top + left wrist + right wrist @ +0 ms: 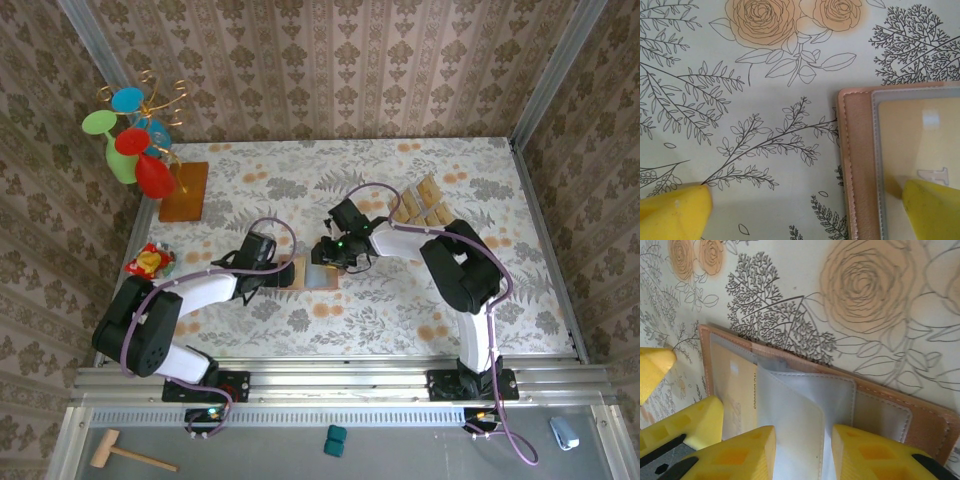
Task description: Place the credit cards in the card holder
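Observation:
The card holder [318, 272] lies open on the floral table, its reddish-brown stitched edge [855, 165] toward my left gripper. One tan credit card [735, 385] sits inside a clear sleeve [920, 135]. My left gripper [800, 215] is open wide, and one of its yellow fingertips [932, 210] rests on that sleeve. My right gripper [805, 455] hovers over the holder's middle, with its jaws closed partway on a lifted clear sleeve page [790, 410]. More credit cards [420, 205] lie at the back right.
The clear compartmented tray [432, 190] holds the spare cards at the back right. An orange-brown wooden board [185, 192] with a colourful stand [135, 140] is at the back left. A red-yellow packet [150, 262] lies by the left wall.

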Motion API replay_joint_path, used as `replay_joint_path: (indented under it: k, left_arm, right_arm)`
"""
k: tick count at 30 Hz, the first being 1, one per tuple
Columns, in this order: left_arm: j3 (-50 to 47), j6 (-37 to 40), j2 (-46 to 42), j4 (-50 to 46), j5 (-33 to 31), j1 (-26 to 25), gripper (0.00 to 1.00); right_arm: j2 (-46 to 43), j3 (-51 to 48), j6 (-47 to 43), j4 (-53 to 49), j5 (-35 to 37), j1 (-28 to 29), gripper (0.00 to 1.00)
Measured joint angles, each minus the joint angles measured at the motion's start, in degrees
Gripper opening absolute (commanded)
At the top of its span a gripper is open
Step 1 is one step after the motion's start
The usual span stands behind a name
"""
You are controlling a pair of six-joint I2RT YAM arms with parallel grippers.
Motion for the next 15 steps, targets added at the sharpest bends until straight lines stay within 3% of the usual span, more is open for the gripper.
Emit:
replay_joint_path:
  k: [15]
  left_arm:
    - [-1.9, -2.1, -2.6, 1.1, -0.2, 0.1, 1.00]
  right_arm:
    - [-2.1, 2.3, 0.0, -3.5, 0.1, 2.2, 0.39]
